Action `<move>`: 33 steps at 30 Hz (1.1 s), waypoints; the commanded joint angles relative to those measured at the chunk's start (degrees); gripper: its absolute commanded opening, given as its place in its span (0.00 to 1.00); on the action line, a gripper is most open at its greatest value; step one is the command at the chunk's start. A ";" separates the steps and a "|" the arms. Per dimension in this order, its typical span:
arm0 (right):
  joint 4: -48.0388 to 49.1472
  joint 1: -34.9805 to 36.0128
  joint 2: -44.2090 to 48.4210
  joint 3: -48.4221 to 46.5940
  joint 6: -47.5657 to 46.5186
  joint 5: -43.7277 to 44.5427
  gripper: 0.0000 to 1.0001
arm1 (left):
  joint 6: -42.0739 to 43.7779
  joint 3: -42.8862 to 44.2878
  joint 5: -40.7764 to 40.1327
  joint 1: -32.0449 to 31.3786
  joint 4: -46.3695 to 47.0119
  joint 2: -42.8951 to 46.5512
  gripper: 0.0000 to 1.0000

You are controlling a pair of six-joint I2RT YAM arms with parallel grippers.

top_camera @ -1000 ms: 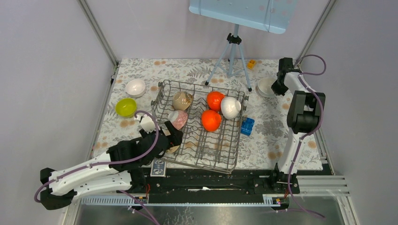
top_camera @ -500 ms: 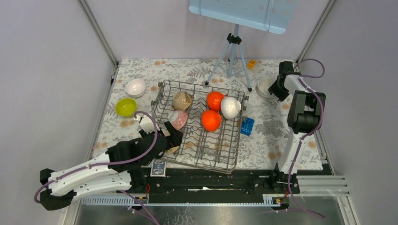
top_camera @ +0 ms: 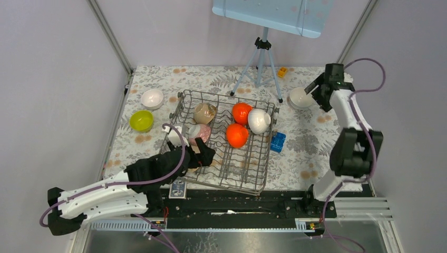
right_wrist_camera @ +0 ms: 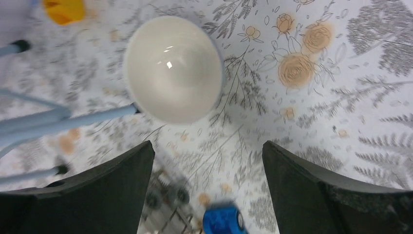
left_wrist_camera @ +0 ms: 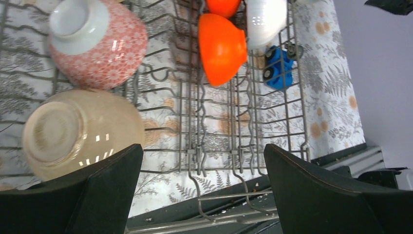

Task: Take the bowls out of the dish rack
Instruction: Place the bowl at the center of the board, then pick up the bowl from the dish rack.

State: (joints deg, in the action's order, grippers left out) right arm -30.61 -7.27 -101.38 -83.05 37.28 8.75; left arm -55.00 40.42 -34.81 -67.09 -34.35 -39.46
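The grey wire dish rack (top_camera: 262, 174) stands mid-table. It holds two orange-red bowls (top_camera: 242, 112) (top_camera: 236, 135), a white bowl (top_camera: 259, 120), a beige bowl (top_camera: 204, 112) and a pink patterned bowl (top_camera: 199, 133). My left gripper (top_camera: 203, 157) hangs open over the rack's near-left part. In its wrist view a second beige bowl (left_wrist_camera: 78, 131) lies just beside the left finger (left_wrist_camera: 109, 187), and nothing sits between the jaws. My right gripper (top_camera: 319, 93) is open above a white bowl (right_wrist_camera: 173, 68) that rests upright on the table at the far right.
A white bowl (top_camera: 152, 98) and a lime bowl (top_camera: 141, 120) sit on the table left of the rack. A blue block (top_camera: 278, 141) lies by the rack's right side. A tripod (top_camera: 259, 63) and a yellow block (top_camera: 282, 71) stand at the back.
My right gripper opened, let go of the white bowl and drew back from it. My left gripper moved right, further over the rack.
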 commanded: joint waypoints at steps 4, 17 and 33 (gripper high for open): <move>1.20 0.69 27.80 15.80 1.08 -2.49 0.86 | 8.08 -0.08 5.43 0.20 15.56 -2.99 0.99; 10.94 21.47 61.23 42.57 -0.37 -21.07 0.83 | 14.38 11.40 9.73 2.39 23.33 -22.52 0.99; 23.69 22.82 48.76 47.08 2.26 -17.39 0.66 | 2.52 21.31 42.96 23.81 39.39 -44.94 0.94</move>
State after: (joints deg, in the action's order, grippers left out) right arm -10.50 15.14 -48.97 -32.71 38.13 -9.96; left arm -51.55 55.75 -1.32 -45.36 -1.80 -82.37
